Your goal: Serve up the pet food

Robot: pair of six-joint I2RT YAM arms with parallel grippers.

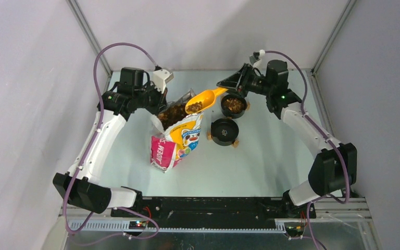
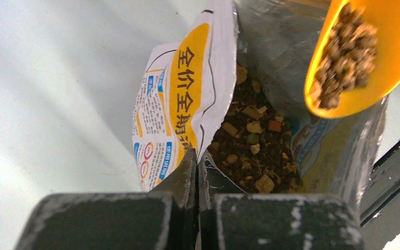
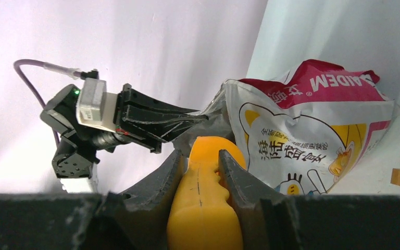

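Observation:
The pet food is brown and tan kibble. It fills the open cartoon-cat bag point(image 1: 179, 140) as a loose pile point(image 2: 255, 146). My left gripper point(image 1: 159, 102) is shut on the bag's rim point(image 2: 197, 156) and holds the mouth open. My right gripper point(image 1: 233, 83) is shut on the handle point(image 3: 203, 208) of the yellow scoop point(image 1: 200, 101). The scoop hangs just above the bag's mouth with a load of kibble point(image 2: 346, 52) in it. A black bowl point(image 1: 234, 115) right of the scoop holds more kibble point(image 1: 234, 104).
A second black bowl point(image 1: 214, 130) stands in front of the filled one, with nothing in it. The bag also shows in the right wrist view point(image 3: 312, 135). Grey walls close in the back and both sides of the table.

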